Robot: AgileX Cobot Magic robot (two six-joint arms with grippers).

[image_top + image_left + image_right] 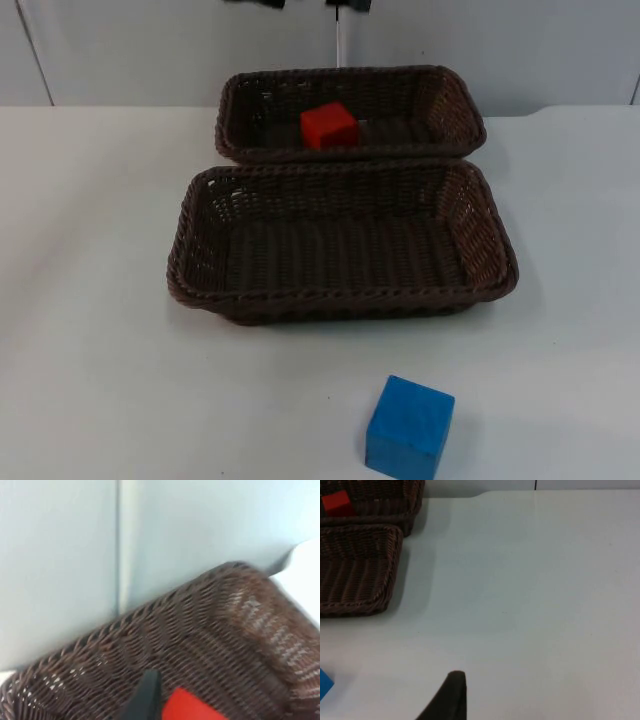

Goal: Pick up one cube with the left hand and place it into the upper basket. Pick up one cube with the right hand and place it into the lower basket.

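A red cube (328, 125) lies inside the upper brown wicker basket (450, 100), left of its middle. The lower basket (490, 250), same weave and larger in view, stands right in front of it with nothing in it. A blue cube (409, 427) rests on the white table near the front edge, in front of the lower basket. My left gripper (145, 696) hangs over the upper basket (235, 625), high above the red cube (187, 707). My right gripper (450, 696) is over bare table to the right of the baskets, with the blue cube (324, 682) off to its side.
The grey partition wall (500, 40) rises directly behind the upper basket. White table top (90, 200) stretches out on both sides of the baskets and along the front around the blue cube.
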